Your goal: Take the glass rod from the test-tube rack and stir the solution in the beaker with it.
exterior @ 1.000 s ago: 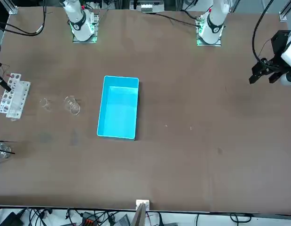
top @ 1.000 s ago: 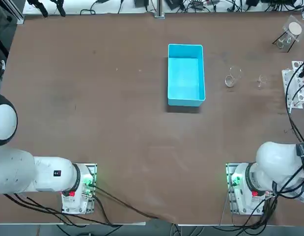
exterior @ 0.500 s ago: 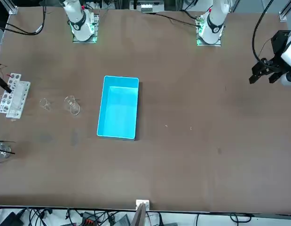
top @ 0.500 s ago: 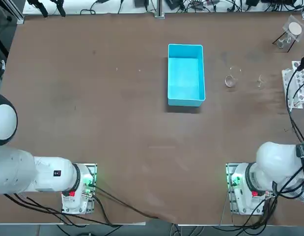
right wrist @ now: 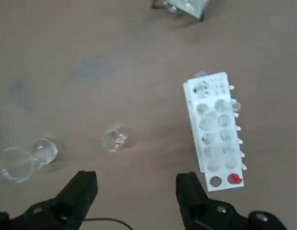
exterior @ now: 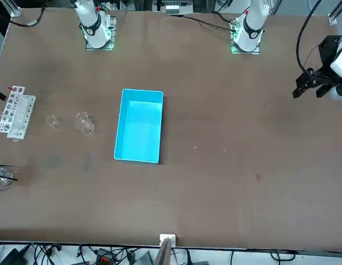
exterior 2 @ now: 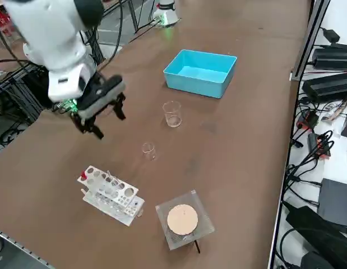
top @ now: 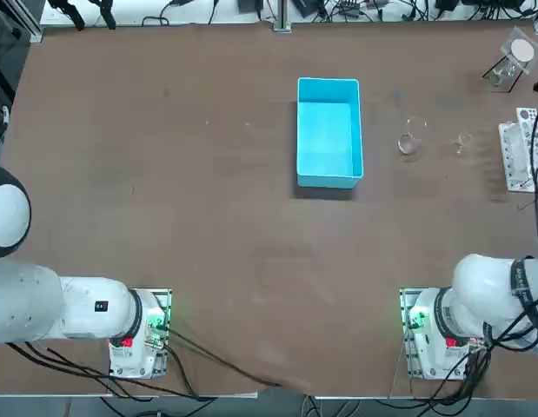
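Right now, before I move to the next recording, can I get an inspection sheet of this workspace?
Surface: brown table, bare in the middle.
Job's things: white rack near the table's right edge; beaker upright beside the blue bin; glass rod not made out.
Clutter: smaller glass; mesh stand with a round disc.
Grippers: right gripper open, above the table near the rack, holding nothing.
Cables: black cables along the table edges.
Surroundings: black power bricks beside the table.

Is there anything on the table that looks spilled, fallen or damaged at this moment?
Nothing stands out. The test-tube rack, the beaker and the smaller glass vessel stand upright with no spill visible. The right gripper hangs open above the table, holding nothing.
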Robot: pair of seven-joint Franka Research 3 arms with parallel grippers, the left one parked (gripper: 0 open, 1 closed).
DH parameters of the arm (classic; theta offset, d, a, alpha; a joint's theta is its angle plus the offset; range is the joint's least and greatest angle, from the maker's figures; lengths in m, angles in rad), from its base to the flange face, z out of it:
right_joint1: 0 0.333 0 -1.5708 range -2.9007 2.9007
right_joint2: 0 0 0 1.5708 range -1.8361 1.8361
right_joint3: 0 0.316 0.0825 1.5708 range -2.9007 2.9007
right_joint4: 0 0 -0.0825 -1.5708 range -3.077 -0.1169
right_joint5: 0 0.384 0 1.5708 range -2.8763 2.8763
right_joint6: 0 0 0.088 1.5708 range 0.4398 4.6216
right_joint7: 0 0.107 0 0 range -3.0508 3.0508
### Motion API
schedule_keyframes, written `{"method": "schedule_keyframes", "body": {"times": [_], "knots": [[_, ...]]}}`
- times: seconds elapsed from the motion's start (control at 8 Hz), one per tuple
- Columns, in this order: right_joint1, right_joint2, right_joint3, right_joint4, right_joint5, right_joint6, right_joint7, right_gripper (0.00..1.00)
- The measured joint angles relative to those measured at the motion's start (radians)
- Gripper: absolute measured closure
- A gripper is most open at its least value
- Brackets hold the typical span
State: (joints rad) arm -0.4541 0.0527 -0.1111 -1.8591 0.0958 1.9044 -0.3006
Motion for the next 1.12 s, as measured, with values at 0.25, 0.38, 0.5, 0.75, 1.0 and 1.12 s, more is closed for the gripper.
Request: {"method": "schedule_keyframes", "body": {"times": [0.25,0.38,0.5,0.75,1.0,1.12], "knots": [[0.080,0.008,0.003,0.113,-0.001,-0.117,0.000,0.00],[0.130,0.013,0.005,0.170,-0.014,-0.207,-0.001,0.00],[0.190,0.021,0.006,0.233,-0.041,-0.306,-0.001,0.00],[0.339,0.038,0.007,0.321,-0.119,-0.415,0.040,0.00],[0.421,0.039,0.035,0.333,-0.146,-0.424,0.194,0.00],[0.388,0.035,0.115,0.324,-0.146,-0.402,0.255,0.00]]}}
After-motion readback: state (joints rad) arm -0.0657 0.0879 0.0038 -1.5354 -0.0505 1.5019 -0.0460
